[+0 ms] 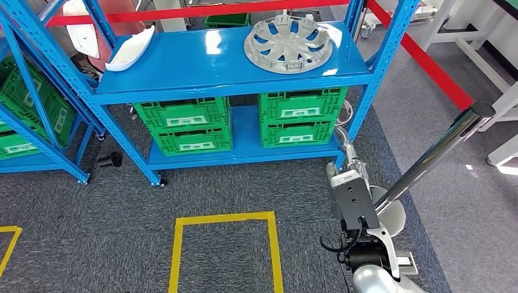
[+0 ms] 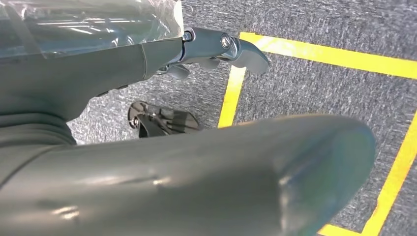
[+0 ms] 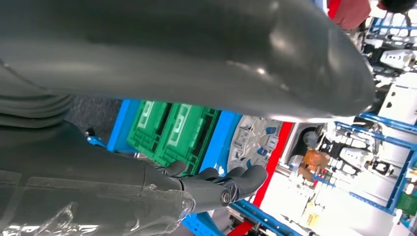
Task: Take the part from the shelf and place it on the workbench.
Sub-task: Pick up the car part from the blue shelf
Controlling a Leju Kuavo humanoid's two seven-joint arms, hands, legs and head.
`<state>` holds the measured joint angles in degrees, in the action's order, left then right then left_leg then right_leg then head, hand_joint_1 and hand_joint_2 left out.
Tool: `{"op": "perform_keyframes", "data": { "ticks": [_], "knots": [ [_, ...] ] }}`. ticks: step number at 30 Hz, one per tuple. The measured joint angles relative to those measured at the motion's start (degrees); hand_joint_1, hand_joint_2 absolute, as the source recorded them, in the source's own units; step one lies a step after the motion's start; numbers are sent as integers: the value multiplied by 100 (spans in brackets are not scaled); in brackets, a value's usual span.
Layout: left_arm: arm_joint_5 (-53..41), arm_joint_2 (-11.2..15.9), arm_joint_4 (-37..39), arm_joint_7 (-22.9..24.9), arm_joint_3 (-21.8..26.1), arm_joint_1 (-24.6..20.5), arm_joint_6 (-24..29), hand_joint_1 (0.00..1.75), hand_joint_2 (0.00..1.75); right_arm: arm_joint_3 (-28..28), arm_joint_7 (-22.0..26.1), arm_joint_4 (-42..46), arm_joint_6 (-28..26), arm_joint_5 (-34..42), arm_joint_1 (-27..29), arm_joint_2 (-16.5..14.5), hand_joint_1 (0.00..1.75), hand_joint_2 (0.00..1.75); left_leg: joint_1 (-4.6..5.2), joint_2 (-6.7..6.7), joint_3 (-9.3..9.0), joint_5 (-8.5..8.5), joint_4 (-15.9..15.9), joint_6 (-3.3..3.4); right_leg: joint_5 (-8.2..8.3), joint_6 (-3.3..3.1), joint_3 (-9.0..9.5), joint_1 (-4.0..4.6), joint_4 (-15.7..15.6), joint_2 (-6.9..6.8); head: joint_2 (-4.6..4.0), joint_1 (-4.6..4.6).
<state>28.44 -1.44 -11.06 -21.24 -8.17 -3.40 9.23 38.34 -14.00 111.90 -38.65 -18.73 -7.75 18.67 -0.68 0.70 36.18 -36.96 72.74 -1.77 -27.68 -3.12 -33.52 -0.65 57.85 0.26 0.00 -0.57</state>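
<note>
A silver wheel cover (image 1: 288, 43) lies flat on the right half of the blue shelf's upper board (image 1: 201, 67). A white curved part (image 1: 131, 49) rests at that board's left end. My right hand (image 1: 350, 162) hangs low in front of the shelf's right post, well below the wheel cover, fingers stretched and holding nothing. In the right wrist view the right hand (image 3: 196, 189) has its fingers (image 3: 246, 177) extended toward the wheel cover (image 3: 253, 140). My left hand (image 2: 206, 46) hangs over the grey carpet with fingers apart and nothing in it.
Green crates (image 1: 183, 125) fill the lower shelf board. A chrome barrier post (image 1: 437, 152) with a red belt (image 1: 427, 58) stands close to my right arm. A yellow taped rectangle (image 1: 223, 220) marks the carpet before the shelf. A second blue rack (image 1: 30, 116) stands left.
</note>
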Motion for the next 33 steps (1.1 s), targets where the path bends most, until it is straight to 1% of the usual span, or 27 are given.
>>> {"op": "perform_keyframes", "data": {
  "ticks": [1, 2, 4, 5, 6, 8, 10, 11, 12, 14, 15, 16, 17, 18, 19, 20, 21, 23, 25, 26, 27, 28, 29, 30, 31, 32, 33],
  "knots": [
    [28, 0, 0, -3, 1, 8, 3, 0, 0, 16, 51, -21, 23, 47, -24, -1, 0, 0, 0, 0, 103, 77, 36, 2, -39, 1, 47, 4, 5, 8, 0, 16],
    [58, 0, 0, -7, 3, 11, 9, 0, 0, 34, 100, -45, 43, 94, -61, -3, 0, 0, 1, 0, 116, 281, -127, 16, -79, 5, 102, 9, 10, 16, 0, 32],
    [108, 1, 1, -14, 9, 9, 19, 0, 0, 66, 172, -98, 75, 166, -160, -9, 0, 0, 14, -1, -6, 809, -734, 80, -157, 24, 219, 16, 11, 23, 0, 52],
    [127, -1, 1, -20, 12, 7, 22, 0, 0, 85, 192, -133, 90, 194, -219, -12, 0, 0, 32, -3, -68, 948, -1025, 122, -186, 42, 256, 21, 8, 24, 0, 59],
    [144, -3, 1, -29, 14, 7, 23, 0, 0, 103, 205, -171, 104, 215, -275, -14, 0, 0, 51, -4, -118, 1020, -1225, 160, -212, 69, 269, 24, 12, 25, 0, 68],
    [188, -12, 1, -59, 16, 13, 16, 0, 0, 138, 217, -237, 122, 256, -371, -15, 0, 0, 80, 0, -161, 998, -1405, 222, -253, 141, 271, 32, 5, 25, 0, 82],
    [220, -33, -1, -105, 20, 17, -11, 0, 0, 160, 217, -263, 125, 280, -448, -14, 0, 0, 43, 6, -217, 1038, -1492, 268, -323, 211, 275, 39, 29, 19, 0, 75],
    [230, -44, -1, -127, 22, 11, -27, 0, 0, 167, 215, -271, 124, 287, -493, -11, 0, 44, 22, 5, -244, 1046, -1532, 289, -403, 241, 222, 39, 146, 16, 0, 56],
    [237, -56, -2, -143, 23, 5, -38, 0, 0, 172, 212, -282, 123, 291, -532, -7, 0, 87, 4, 5, -269, 1048, -1561, 306, -529, 267, 96, 32, 391, 13, 0, 27],
    [258, -72, -2, -170, 24, -2, -54, 0, 0, 183, 197, -314, 120, 293, -573, -1, 0, 175, 7, 4, -290, 1020, -1564, 332, -795, 311, -315, 14, 1100, 10, 0, -33],
    [272, -82, -2, -188, 24, -2, -65, 0, 0, 192, 175, -332, 118, 288, -574, 2, 0, 175, 7, 4, -299, 1000, -1557, 337, -843, 327, -507, 6, 1383, 9, 0, -51],
    [286, -91, -2, -210, 25, 0, -81, 0, 0, 203, 142, -345, 115, 272, -572, 7, 0, 175, 7, 5, -313, 975, -1547, 336, -777, 337, -616, 1, 1479, 9, 0, -68],
    [298, -99, -2, -233, 25, 1, -102, 0, 0, 211, 101, -356, 110, 250, -573, 14, 0, 175, 6, 8, -331, 944, -1530, 329, -606, 341, -625, -3, 1372, 8, 0, -84],
    [306, -108, -2, -259, 26, 2, -124, 0, 0, 214, 55, -362, 103, 222, -575, 27, 0, 175, 4, 11, -358, 906, -1508, 316, -354, 338, -537, -6, 1072, 6, 0, -101],
    [310, -116, -1, -282, 26, 4, -141, 0, 0, 213, 8, -366, 88, 188, -574, 43, 0, 175, 4, 16, -382, 864, -1486, 297, -148, 326, -409, -6, 732, 3, 0, -118],
    [314, -125, -1, -306, 26, 0, -152, 0, 0, 210, -36, -368, 68, 156, -572, 60, 0, 175, 12, 20, -396, 825, -1456, 270, -11, 310, -289, 1, 435, 4, 0, -134],
    [316, -133, -1, -326, 25, -2, -157, 0, 0, 205, -80, -368, 39, 125, -567, 81, 0, 175, 19, 23, -397, 800, -1435, 243, 42, 282, -209, 9, 244, 6, 0, -148],
    [325, -148, 1, -344, 24, -5, -152, 0, 0, 179, -160, -363, -33, 55, -533, 130, 0, 175, 31, 23, -391, 778, -1422, 187, 0, 221, -172, 31, 157, 21, 0, -150],
    [332, -152, 1, -328, 22, -4, -139, 0, 0, 133, -214, -328, -91, -25, -466, 176, 0, 175, 33, 19, -414, 747, -1430, 131, -15, 157, -140, 10, 119, 23, 0, -134],
    [335, -150, 1, -314, 20, -6, -134, 0, 0, 107, -228, -300, -104, -71, -432, 191, 0, 175, 32, 12, -400, 689, -1365, 100, -19, 125, -102, -7, 92, 18, 0, -116],
    [338, -148, 1, -297, 18, -7, -129, 0, 0, 75, -238, -270, -110, -122, -398, 204, 0, 175, 29, 6, -337, 584, -1194, 73, -22, 98, -59, -25, 66, 11, 0, -86],
    [344, -149, 2, -278, 16, -6, -123, 0, 0, 36, -246, -243, -113, -183, -359, 213, 0, 175, 21, -2, -209, 437, -900, 50, -33, 75, -21, -28, 53, 4, 0, -50],
    [349, -149, 2, -261, 15, -3, -115, 0, 0, -6, -253, -222, -113, -242, -309, 221, 0, 175, 14, -6, -36, 272, -518, 32, -47, 58, 5, -26, 50, 0, 0, -16],
    [354, -149, 2, -242, 15, 2, -103, 0, 0, -50, -259, -202, -113, -300, -249, 226, 0, 175, 10, -7, 145, 145, -152, 22, -62, 48, 22, -21, 52, -2, 0, 6],
    [358, -149, 2, -221, 14, 9, -92, 0, 0, -93, -262, -182, -113, -351, -183, 228, 0, 175, 10, -7, 284, 97, 101, 19, -78, 43, 39, -17, 54, 1, 0, 20],
    [360, -149, 2, -201, 14, 15, -79, 0, 0, -133, -260, -160, -114, -391, -121, 229, 0, 175, 10, -7, 344, 149, 172, 25, -94, 44, 57, -13, 57, 6, 0, 31],
    [363, -148, 2, -178, 13, 18, -67, 0, 0, -178, -251, -133, -114, -427, -63, 229, 0, 175, 11, -7, 295, 318, 12, 41, -112, 52, 83, -10, 60, 14, 0, 39]
  ]
}}
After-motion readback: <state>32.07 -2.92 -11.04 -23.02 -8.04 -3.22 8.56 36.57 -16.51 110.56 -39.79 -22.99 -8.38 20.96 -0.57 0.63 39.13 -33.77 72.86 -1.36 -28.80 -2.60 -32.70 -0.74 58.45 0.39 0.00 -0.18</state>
